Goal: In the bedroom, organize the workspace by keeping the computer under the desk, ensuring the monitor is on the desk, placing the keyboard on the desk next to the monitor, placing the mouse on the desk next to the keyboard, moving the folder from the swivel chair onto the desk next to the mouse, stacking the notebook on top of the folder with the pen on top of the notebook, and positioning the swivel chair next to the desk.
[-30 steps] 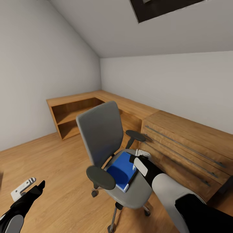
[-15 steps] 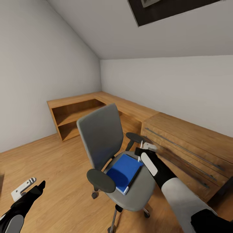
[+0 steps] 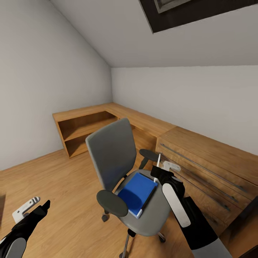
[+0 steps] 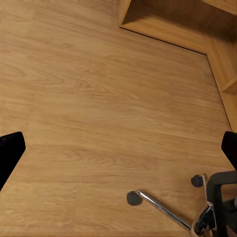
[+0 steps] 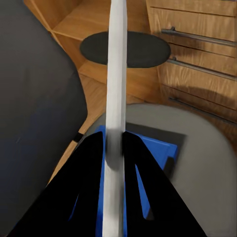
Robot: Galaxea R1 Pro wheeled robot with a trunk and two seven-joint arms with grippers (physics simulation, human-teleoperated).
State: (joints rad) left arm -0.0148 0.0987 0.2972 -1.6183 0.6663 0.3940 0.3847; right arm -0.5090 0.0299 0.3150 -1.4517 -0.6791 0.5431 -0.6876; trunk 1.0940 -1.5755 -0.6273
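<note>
The pen (image 5: 116, 98) is pinched between the fingers of the right hand (image 3: 160, 172), held upright above the swivel chair (image 3: 118, 168). The folder (image 3: 138, 193) lies on the chair seat, not yet moved; a dark patch on top is only a shadow. The left hand (image 3: 34, 208) hangs low over the floor (image 4: 98, 98), fingers spread, nothing held. Most of the task is judged undone. The folder's near corner is in view beside an armrest (image 3: 113, 202).

chair (image 3: 118, 157): one
blue folder (image 3: 138, 191): one
pen (image 5: 116, 113): one
armrests (image 3: 111, 202): two
grippers: two, left (image 3: 36, 206) and right (image 3: 159, 172)
drawer chest (image 3: 211, 161): one
open shelf unit (image 3: 80, 130): one
</note>
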